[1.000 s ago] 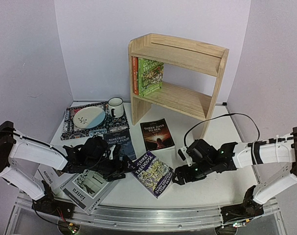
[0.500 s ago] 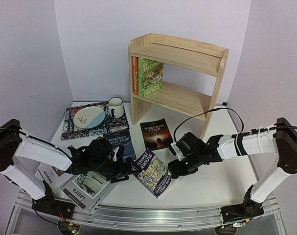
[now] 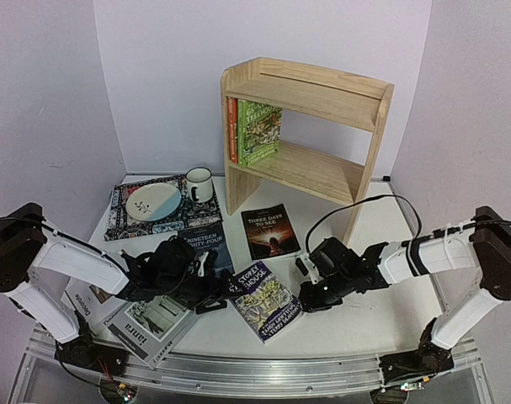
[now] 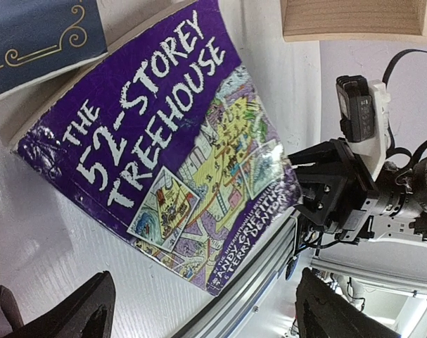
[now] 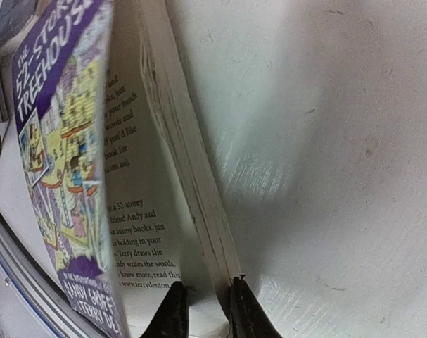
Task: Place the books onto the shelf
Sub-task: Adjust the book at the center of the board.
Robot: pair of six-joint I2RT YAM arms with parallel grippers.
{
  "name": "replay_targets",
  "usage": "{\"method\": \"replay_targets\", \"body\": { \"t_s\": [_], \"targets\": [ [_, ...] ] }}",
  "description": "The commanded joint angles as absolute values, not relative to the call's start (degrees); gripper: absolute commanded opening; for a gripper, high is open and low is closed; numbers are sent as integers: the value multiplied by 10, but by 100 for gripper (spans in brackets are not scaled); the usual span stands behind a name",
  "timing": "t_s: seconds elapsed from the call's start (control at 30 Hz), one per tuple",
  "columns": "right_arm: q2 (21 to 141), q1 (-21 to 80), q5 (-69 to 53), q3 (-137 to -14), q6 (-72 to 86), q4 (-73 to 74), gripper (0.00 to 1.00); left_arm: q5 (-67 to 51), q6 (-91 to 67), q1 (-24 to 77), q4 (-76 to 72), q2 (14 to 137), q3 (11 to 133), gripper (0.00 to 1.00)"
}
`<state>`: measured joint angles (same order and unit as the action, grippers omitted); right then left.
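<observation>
The purple "52-Storey Treehouse" book (image 3: 265, 300) (image 4: 172, 151) lies at the table's front centre. My right gripper (image 3: 305, 296) (image 5: 207, 310) is shut on the page block at its right edge, and the front cover (image 5: 58, 141) flaps apart from the pages. My left gripper (image 3: 211, 290) (image 4: 206, 317) stands open at the book's left edge, touching nothing. "Three Days to See" (image 3: 269, 231), "Nineteen Eighty-Four" (image 3: 206, 244), the grey book (image 3: 154, 324) and white "Decorate" (image 3: 87, 307) lie on the table. A green Treehouse book (image 3: 258, 132) and an orange one (image 3: 232, 130) stand in the pine shelf (image 3: 322, 93).
A patterned placemat (image 3: 120, 220) with a plate (image 3: 152, 201) and a mug (image 3: 198, 183) sits at the back left. An aluminium rail (image 3: 238, 370) runs along the front edge, close under the purple book. The right arm's cable (image 3: 390, 206) loops beside the shelf's right panel.
My right gripper reached the purple book's right edge and closed on its pages. The book turned and now lies flatter. My left gripper stayed open beside it.
</observation>
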<state>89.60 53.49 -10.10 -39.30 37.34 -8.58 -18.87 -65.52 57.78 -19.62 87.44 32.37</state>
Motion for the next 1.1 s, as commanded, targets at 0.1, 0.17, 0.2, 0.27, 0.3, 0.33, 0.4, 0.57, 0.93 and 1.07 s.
{"method": "replay_targets", "body": {
  "t_s": [0.1, 0.17, 0.2, 0.27, 0.3, 0.33, 0.4, 0.57, 0.93, 1.07],
  "targets": [
    [831, 536, -74, -329, 435, -57, 0, -196, -627, 578, -220, 872, 371, 90],
    [803, 536, -49, -307, 453, -52, 0, -198, -615, 572, -220, 873, 386, 90],
    [784, 536, -35, -297, 461, -47, 0, -202, -614, 568, -220, 877, 391, 90],
    [749, 536, -5, -282, 470, -23, 0, -214, -613, 559, -220, 886, 401, 90],
    [735, 536, 10, -278, 472, -9, 0, -218, -613, 557, -220, 892, 404, 90],
    [723, 535, 21, -276, 472, -1, 0, -222, -613, 556, -220, 898, 408, 90],
    [704, 534, 32, -273, 473, 29, 0, -227, -610, 556, -220, 908, 416, 90],
    [672, 534, 35, -259, 490, 46, 0, -235, -613, 555, -219, 929, 433, 90],
    [707, 534, -30, -264, 469, 40, 0, -244, -633, 568, -220, 964, 448, 82],
    [696, 534, -40, -266, 455, 36, 0, -239, -634, 568, -220, 967, 446, 81]
  ]
}}
